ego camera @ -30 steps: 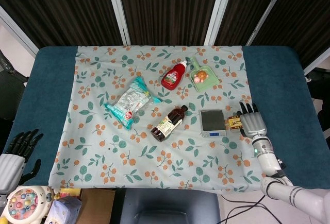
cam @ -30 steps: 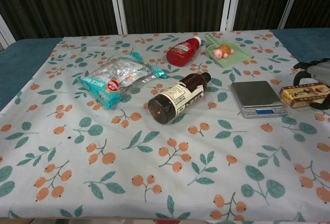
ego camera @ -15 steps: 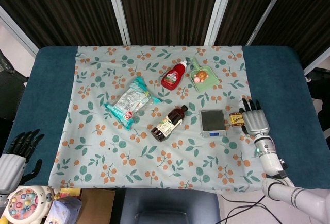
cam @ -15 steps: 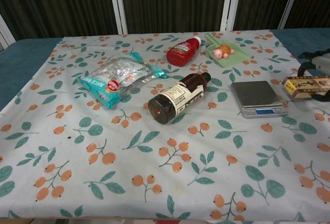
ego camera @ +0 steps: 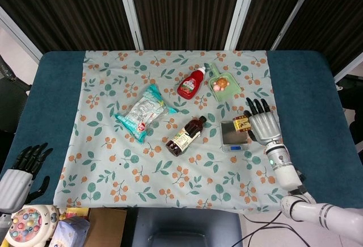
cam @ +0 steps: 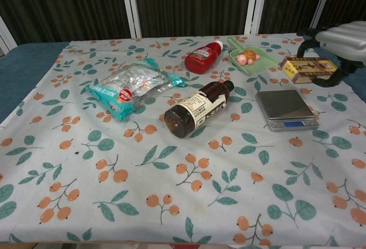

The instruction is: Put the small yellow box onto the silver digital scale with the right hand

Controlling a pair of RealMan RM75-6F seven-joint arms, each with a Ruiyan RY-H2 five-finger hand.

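Observation:
My right hand (ego camera: 262,126) (cam: 337,43) holds the small yellow box (ego camera: 243,123) (cam: 309,67) in the air. In the head view the box overlaps the right part of the silver digital scale (ego camera: 232,136). The chest view shows the box well above the scale (cam: 283,107) and toward its far right side, not touching it. The scale's platform is bare. My left hand (ego camera: 22,170) hangs off the table at the lower left, holding nothing, with its fingers apart.
A dark brown bottle (ego camera: 185,135) lies on its side left of the scale. A red ketchup bottle (ego camera: 191,83), a green tray (ego camera: 225,88) with a small toy, and a snack bag (ego camera: 145,112) lie farther back. A floral cloth (ego camera: 113,162) covers the table.
My right hand has lifted the yellow box off the cloth and carried it left, from beside the scale's right edge to above the scale. The left hand barely moved.

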